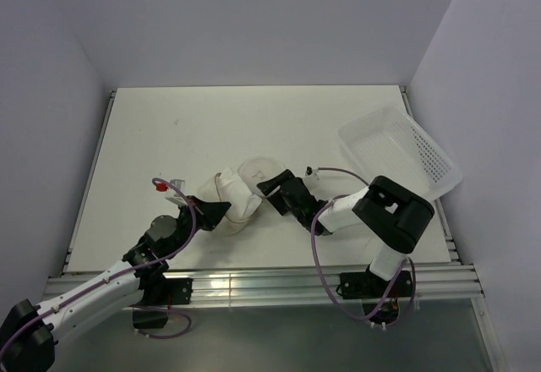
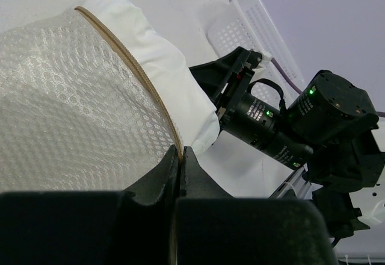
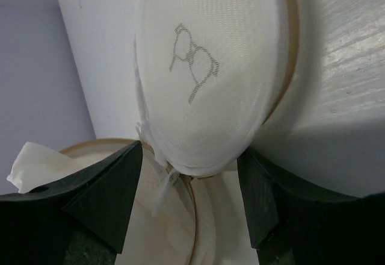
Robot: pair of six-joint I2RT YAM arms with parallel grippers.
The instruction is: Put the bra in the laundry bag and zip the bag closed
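The laundry bag (image 1: 239,196) lies mid-table with its round lid (image 1: 260,172) raised and open. The lid's bra-shaped mark (image 3: 192,66) faces my right wrist camera. My left gripper (image 1: 216,212) is shut on the bag's tan rim trim (image 2: 129,60), beside the bag's honeycomb mesh wall (image 2: 66,114). My right gripper (image 1: 272,191) is open, its fingers (image 3: 108,187) on either side of the lid's lower edge without touching it. Off-white fabric (image 3: 171,229) lies in the bag mouth beside the open lid; it is the bra, largely in view.
A white perforated plastic tray (image 1: 401,148) leans at the table's right edge against the wall. A small red-tipped part (image 1: 159,186) sits by the left arm. The walls close in at left, back and right.
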